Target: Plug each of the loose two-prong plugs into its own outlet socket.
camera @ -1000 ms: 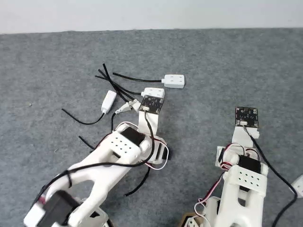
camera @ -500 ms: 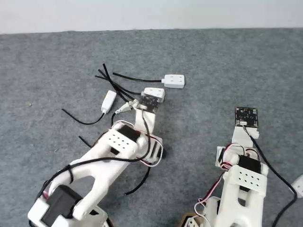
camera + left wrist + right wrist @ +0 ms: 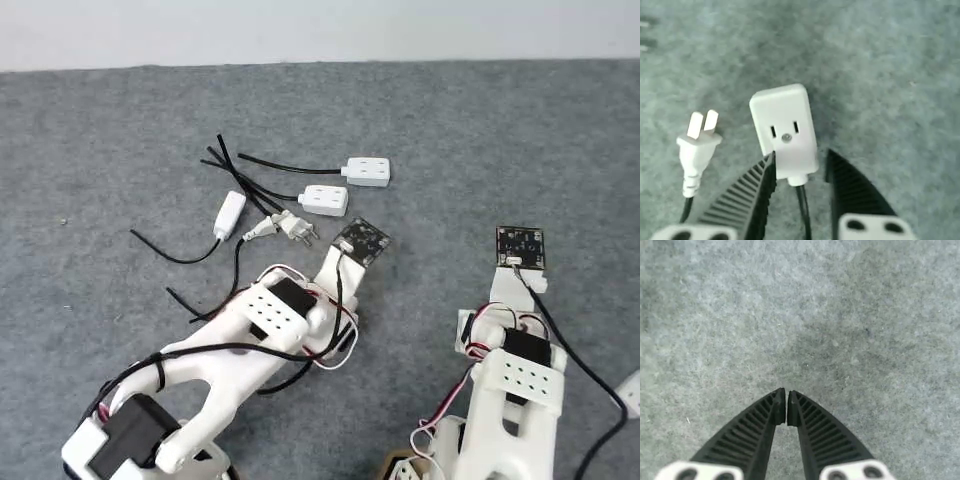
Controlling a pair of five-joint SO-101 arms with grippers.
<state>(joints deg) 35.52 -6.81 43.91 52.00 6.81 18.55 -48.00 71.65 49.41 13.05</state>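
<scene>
A desk [image 3: 520,140] with a grey, felt-like cover spans the high view from the bottom edge almost to the top. Across the top of the frame runs a plain pale strip [image 3: 320,30], perhaps a wall; I cannot tell.

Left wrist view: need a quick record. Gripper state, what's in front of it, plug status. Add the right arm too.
left gripper: open, fingers either side of the socket's cord end
socket: white, flat on the mat, slots up, nothing plugged in
plug: two-prong, loose, beside the socket
right gripper: shut, empty, over bare mat
task status: this plug not yet inserted
</scene>
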